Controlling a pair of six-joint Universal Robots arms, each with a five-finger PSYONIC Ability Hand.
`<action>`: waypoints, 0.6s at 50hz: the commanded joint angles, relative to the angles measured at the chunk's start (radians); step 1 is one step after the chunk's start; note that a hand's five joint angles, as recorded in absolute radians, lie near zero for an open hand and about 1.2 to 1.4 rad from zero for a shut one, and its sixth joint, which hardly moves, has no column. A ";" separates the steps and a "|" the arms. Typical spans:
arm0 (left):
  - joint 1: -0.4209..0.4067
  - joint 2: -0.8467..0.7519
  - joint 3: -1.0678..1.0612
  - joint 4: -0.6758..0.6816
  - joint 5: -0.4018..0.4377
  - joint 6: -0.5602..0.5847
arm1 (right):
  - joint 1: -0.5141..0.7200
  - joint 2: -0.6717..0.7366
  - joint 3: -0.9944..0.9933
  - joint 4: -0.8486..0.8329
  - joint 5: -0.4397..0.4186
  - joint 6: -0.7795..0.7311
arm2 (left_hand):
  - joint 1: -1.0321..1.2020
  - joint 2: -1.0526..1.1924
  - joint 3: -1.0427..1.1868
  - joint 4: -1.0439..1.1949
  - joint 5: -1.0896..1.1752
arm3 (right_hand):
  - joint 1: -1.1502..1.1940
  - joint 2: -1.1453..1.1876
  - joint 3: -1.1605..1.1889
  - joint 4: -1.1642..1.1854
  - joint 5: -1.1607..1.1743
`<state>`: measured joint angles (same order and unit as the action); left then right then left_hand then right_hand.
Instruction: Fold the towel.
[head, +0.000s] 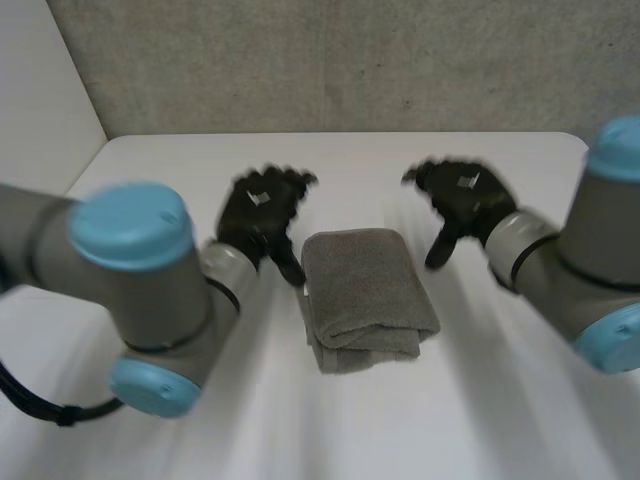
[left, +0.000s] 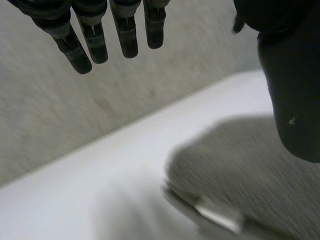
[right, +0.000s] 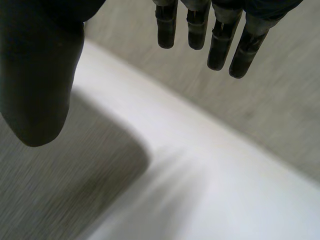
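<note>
Grey terry-cloth towel (head: 365, 295), already doubled into a compact thick rectangle, lies near the middle of the white table (head: 180, 170), between the 2 arms; its rounded fold faces 12 o'clock and its stacked loose edges face 6 o'clock, where the layers sit slightly uneven.

Black left hand (head: 262, 215) hangs just beside the towel at its 10 o'clock corner; its fingers (left: 125, 35) are straight and apart from the thumb, holding nothing. Black right hand (head: 465, 200) is at the towel's 2 o'clock, near but not on it; its fingers (right: 200, 25) are likewise straight and spread, with nothing between them and the thumb.

Judged from its nap and sag, the towel should be light, soft and limp, with a pile that grips well rather than slips; it will not hold a shape when lifted, and the layers may slide off each other or fall open. Best hold, I think, is a pinch through all the layers at the 2 corners of the 6 o'clock edge, 1 hand to each; a grasp on the top layer alone would probably undo the fold.

No brand, label or writing can be read on the towel.
</note>
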<state>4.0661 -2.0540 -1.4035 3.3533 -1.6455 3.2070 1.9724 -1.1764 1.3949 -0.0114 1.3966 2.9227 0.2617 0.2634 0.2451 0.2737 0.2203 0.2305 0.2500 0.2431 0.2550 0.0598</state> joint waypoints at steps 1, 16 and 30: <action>0.054 0.189 0.071 -0.130 -0.030 -0.076 | -0.007 -0.181 -0.066 0.013 0.160 0.058 | -0.081 -0.082 -0.064 -0.093 -0.214 | -0.056 -0.075 -0.069 -0.080 -0.060; 0.154 0.308 0.196 -0.459 -0.042 -0.156 | -0.064 -0.224 -0.071 0.093 0.197 0.053 | -0.081 -0.082 -0.064 -0.093 -0.214 | -0.056 -0.075 -0.069 -0.080 -0.060; 0.154 0.302 0.184 -0.459 -0.039 -0.151 | -0.061 -0.227 -0.047 0.079 0.177 0.061 | -0.081 -0.082 -0.064 -0.093 -0.214 | -0.056 -0.075 -0.069 -0.080 -0.060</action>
<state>4.2221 -1.7509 -1.2141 2.8919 -1.6871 3.0525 1.9027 -1.4036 1.3291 0.0801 1.5771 2.9819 0.2610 0.2634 0.2448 0.2737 0.2200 0.2302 0.2500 0.2431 0.2554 0.0598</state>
